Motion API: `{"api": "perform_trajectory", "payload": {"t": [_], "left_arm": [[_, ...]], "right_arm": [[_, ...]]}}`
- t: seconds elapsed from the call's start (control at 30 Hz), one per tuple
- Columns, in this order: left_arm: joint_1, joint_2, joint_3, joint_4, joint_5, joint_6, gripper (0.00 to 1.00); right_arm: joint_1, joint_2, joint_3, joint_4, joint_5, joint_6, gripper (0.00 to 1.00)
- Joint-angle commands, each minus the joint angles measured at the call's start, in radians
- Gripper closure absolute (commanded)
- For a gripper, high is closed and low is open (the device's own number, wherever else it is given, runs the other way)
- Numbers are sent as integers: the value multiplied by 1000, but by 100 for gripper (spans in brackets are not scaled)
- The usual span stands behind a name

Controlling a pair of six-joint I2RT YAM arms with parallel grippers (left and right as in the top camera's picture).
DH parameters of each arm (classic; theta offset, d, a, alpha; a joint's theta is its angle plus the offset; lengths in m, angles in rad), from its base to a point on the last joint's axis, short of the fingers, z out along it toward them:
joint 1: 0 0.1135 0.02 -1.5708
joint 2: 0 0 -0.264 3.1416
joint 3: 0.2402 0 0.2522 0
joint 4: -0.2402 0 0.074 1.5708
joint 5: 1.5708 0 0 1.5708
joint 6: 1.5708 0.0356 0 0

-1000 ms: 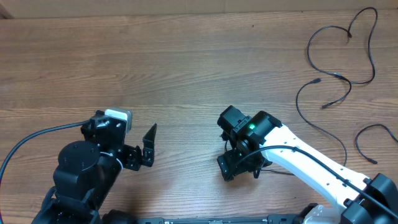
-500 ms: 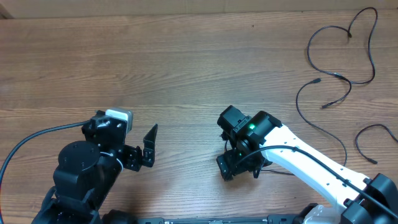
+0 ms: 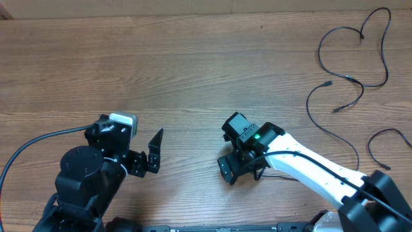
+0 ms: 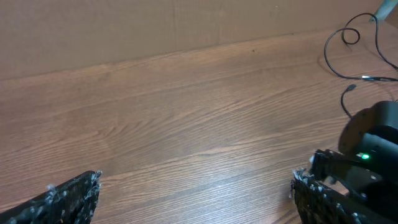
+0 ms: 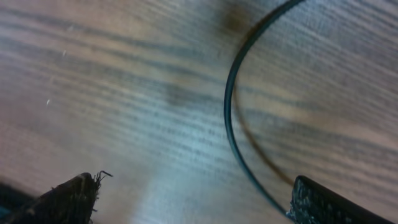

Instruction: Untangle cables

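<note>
**Both pincers open, cables lying at two o'clock**

Seen from overhead, the cables (image 3: 347, 78) sprawl over the wooden tabletop (image 3: 193, 71) towards two o'clock. They are thin black cords in loose open loops with small plugs at their ends. One more loop lies at the three o'clock edge. They are well apart from the left arm. The left wrist view catches them (image 4: 364, 78) far off at its own two o'clock.

The left pincer (image 3: 156, 151) sits a little left of centre, high above the tabletop. From its wrist camera the left pincer (image 4: 196, 180) is spread wide, one fingertip (image 4: 81, 190) at each bottom corner of the view. Only bare wood lies between them, so it holds nothing.

The right pincer (image 3: 228, 171) hangs near the middle of the tabletop, towards six o'clock, pointing down at the wood. Its wrist view shows the right pincer (image 5: 196, 180) gaping just as wide. A stretch of thin black cord (image 5: 229, 112) curves across the wood between the fingertips and runs in close by the right-hand one. Whether it touches that fingertip I cannot tell. Neither finger is pressed against it.
</note>
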Motion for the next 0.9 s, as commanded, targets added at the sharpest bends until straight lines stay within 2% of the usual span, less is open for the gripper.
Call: {"api": "perform_trajectory", "payload": {"t": [0.0, 0.27, 0.37, 0.4, 0.47, 0.5, 0.53, 0.57, 0.67, 0.87], "left_arm": [[3, 2, 2, 2, 7, 38, 0], [3, 2, 2, 6, 7, 45, 0], [3, 2, 2, 6, 7, 46, 0], [3, 2, 2, 6, 7, 46, 0], [3, 2, 2, 6, 7, 54, 0], [3, 2, 2, 7, 7, 61, 0], [3, 2, 2, 8, 7, 61, 0], [3, 2, 2, 10, 7, 64, 0], [3, 2, 2, 10, 7, 64, 0], [3, 2, 2, 9, 7, 64, 0]], "right_arm": [[2, 44, -6, 26, 69, 1, 1], [-3, 173, -6, 57, 172, 1, 3], [-11, 214, -6, 72, 187, 2, 9], [-13, 224, -6, 74, 201, 2, 14], [-19, 233, -6, 80, 245, 29, 36], [-25, 233, -6, 85, 293, 69, 60], [-29, 233, -6, 87, 319, 89, 71], [-39, 233, -6, 91, 372, 133, 87], [-72, 233, -6, 99, 428, 181, 95], [-263, 233, -6, 134, 448, 185, 96]]}}
